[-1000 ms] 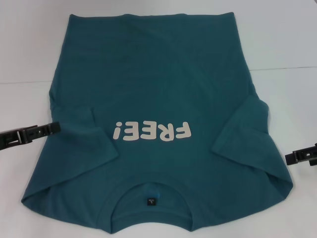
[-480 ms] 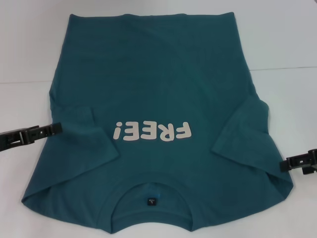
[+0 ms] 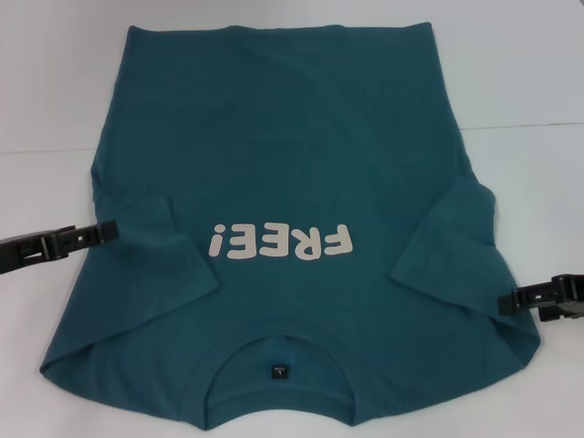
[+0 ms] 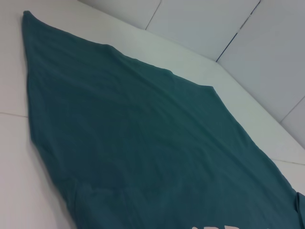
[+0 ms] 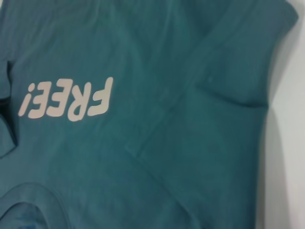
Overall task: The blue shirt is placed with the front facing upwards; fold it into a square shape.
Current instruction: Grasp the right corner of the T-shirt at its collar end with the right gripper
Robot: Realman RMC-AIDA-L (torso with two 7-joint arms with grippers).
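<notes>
Now reached for big teal-blue cotton shirt (image 3: 283,192): left gripper (image 3: 108,228) at nine o'clock, right gripper (image 3: 504,301) at four; jaw state unclear. Next: pinch sleeves.

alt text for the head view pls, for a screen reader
A blue shirt lies front-up on a white table, collar nearest the robot, both sleeves folded in over the body. The left gripper and right gripper reach in low at the shirt's two side edges.

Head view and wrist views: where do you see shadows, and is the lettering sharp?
Head view: even light, faint shadows at the edges of the blue shirt, lettering sharp. Right wrist view: lettering soft, a grey shadow on the table beside the sleeve. Left wrist view: only soft fold shading.
</notes>
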